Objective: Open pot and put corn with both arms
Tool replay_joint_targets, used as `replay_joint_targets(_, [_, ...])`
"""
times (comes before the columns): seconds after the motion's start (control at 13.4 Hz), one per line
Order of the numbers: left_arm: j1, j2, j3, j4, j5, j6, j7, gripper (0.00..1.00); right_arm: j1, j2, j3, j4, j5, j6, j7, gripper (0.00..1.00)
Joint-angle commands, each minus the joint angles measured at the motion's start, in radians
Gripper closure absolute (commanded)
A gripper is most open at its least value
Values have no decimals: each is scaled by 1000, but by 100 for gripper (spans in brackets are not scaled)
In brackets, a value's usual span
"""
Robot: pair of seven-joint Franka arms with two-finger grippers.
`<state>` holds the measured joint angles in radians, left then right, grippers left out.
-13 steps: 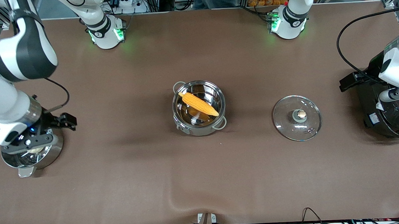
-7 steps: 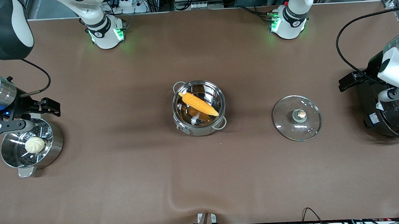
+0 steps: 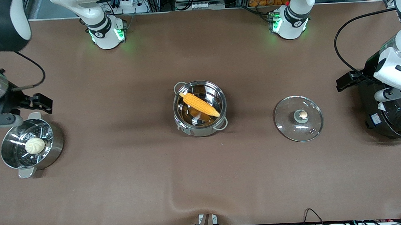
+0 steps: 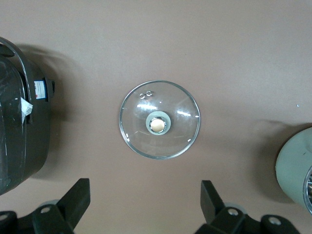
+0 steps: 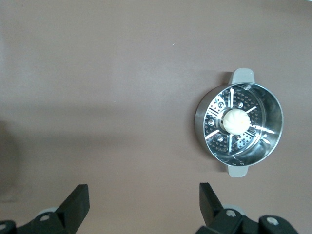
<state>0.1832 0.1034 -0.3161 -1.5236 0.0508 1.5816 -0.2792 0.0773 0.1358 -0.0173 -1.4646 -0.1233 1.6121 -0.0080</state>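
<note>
The shiny steel pot (image 3: pixel 187 128) stands uncovered in the middle of the table. The yellow-orange corn (image 3: pixel 199 104) lies slanted inside it. Its glass lid (image 3: pixel 299 118) (image 4: pixel 159 120) lies flat on the table beside it, toward the left arm's end, knob (image 4: pixel 158 125) up. My left gripper (image 3: pixel 346 81) (image 4: pixel 145 202) hangs open in the air by the rice cooker, holding nothing. At the other end my right gripper (image 3: pixel 39 102) (image 5: pixel 141 202) is also open and holds nothing, up beside the steamer pot.
A steel steamer pot (image 3: pixel 54 146) (image 5: pixel 202 134) with a white bun (image 3: pixel 35 145) (image 5: pixel 236 121) in it stands at the right arm's end. The big black rice cooker (image 3: pixel 390 117) (image 4: pixel 19 131) stands at the left arm's end. Cables run along the table's near edge.
The right arm has drawn back from over the steamer pot toward its base, uncovering the bun. The left arm has shifted slightly. Pot, corn and lid have not moved.
</note>
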Motion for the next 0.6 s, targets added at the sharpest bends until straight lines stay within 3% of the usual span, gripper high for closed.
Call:
replay_joint_targets(0.0, [4,-7,-11,10,-19,-23,-11,0,19,-96,-30,-69,21,-1,0,0])
replay_joint_targets(0.3, [4,-7,-11,8,-19,-23,-11,0,-10,-143,-30,-71,25,-41,14,0])
replay_joint_targets(0.52, [4,-8,-11,8,-19,-23,-11,0,-97,-153,2,-68,118,-89,14,0])
